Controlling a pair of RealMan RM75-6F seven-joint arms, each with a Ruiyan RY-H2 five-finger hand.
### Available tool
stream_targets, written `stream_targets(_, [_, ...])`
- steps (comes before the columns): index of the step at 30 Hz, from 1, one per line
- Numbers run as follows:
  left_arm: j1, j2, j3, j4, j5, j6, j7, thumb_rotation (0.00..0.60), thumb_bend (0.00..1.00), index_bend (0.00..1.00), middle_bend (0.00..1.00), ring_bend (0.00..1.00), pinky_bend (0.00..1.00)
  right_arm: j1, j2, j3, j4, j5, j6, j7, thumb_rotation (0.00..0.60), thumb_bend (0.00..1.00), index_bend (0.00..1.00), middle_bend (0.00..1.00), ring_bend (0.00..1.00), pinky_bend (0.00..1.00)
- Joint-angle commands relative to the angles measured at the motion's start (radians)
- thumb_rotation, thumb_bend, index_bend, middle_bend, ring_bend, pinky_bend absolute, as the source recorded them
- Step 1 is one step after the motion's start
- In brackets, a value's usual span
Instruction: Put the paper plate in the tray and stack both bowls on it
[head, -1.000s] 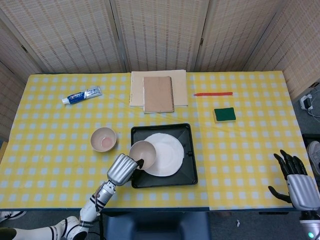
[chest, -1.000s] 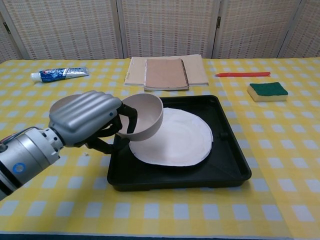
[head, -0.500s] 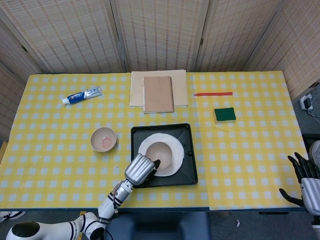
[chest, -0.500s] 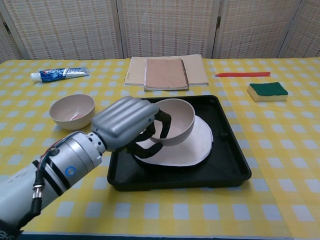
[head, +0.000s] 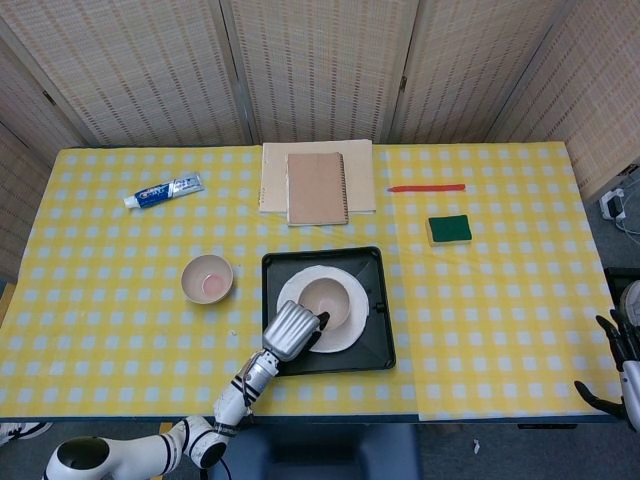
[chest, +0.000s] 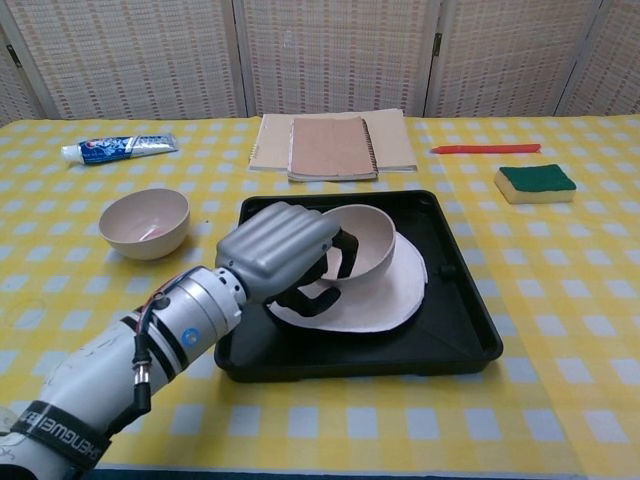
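Since a second ago I am carrying the bowl (chest: 362, 243) inward from the tray's left edge, and now it is sitting over the middle of the paper plate (head: 350, 322), which is lying flat in the black tray (head: 375, 356). My left hand (chest: 287, 252) is still grasping that bowl, fingers wrapped over its near-left rim; whether the base is fully resting on the plate I cannot tell. My right hand (head: 612, 372) is slipping further toward the frame's right edge, fingers spread, holding nothing.

What I am judging next turns on the second bowl (head: 207, 279): it is standing upright on the yellow checked cloth just left of the tray, so it lies to the left of my left hand and close by, while my right hand is well apart on the far side. Being round, it has no long axis to line up with. My left hand is the nearer one for it.

As for writing, the toothpaste tube (head: 163, 190) is showing white lettering on blue, too small to read, and my left forearm is carrying a partly cut-off printed word.
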Motion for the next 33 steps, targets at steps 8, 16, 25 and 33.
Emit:
stream_targets(8, [0.002, 0.033, 0.011, -0.062, -0.009, 0.028, 0.0, 0.6, 0.23, 0.13, 1.0, 0.93, 1.0, 0.005, -0.003, 0.006, -0.006, 0.0, -0.014, -0.016, 0.6, 0.25, 0.0, 0.0, 0.0, 0.0])
stream_targets(16, [0.023, 0.095, 0.018, -0.175, -0.02, 0.06, 0.046, 0.6, 0.22, 0.08, 1.0, 0.93, 1.0, 0.005, -0.003, 0.006, -0.012, -0.012, -0.011, -0.025, 0.6, 0.25, 0.0, 0.0, 0.0, 0.0])
stream_targets(25, [0.079, 0.244, 0.013, -0.335, -0.068, 0.096, 0.076, 0.6, 0.26, 0.25, 1.0, 0.93, 1.0, 0.004, -0.005, 0.0, -0.016, -0.032, -0.009, -0.032, 0.6, 0.25, 0.0, 0.0, 0.0, 0.0])
stream_targets(33, [0.14, 0.321, 0.011, -0.273, -0.187, 0.083, 0.101, 0.6, 0.46, 0.42, 1.0, 0.94, 1.0, 0.0, -0.008, -0.005, -0.024, -0.057, 0.008, -0.044, 0.6, 0.25, 0.0, 0.0, 0.0, 0.0])
